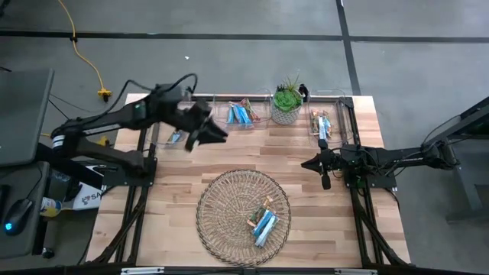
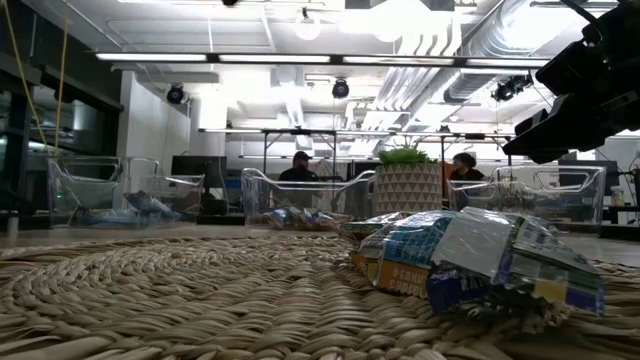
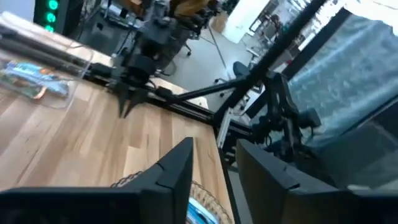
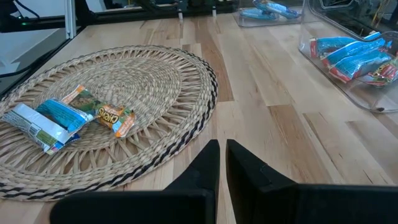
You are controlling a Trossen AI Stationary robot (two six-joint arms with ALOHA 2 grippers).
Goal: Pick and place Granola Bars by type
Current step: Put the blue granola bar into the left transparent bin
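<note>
Hovering with the left gripper (image 1: 216,134) part open and empty near the clear bins (image 1: 241,114), needing more Granola Bars (image 1: 263,224) from the basket (image 1: 221,198) next.

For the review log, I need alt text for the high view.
A round woven basket on a wooden table holds a few granola bars; more sit in clear bins beside a potted plant.

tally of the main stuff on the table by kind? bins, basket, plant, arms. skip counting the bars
Clear plastic bins: 3, at the back edge: left, middle, right
Woven basket: 1
Potted plant: 1
Robot arms: 2, left gripper, right gripper
Total: 7
</note>
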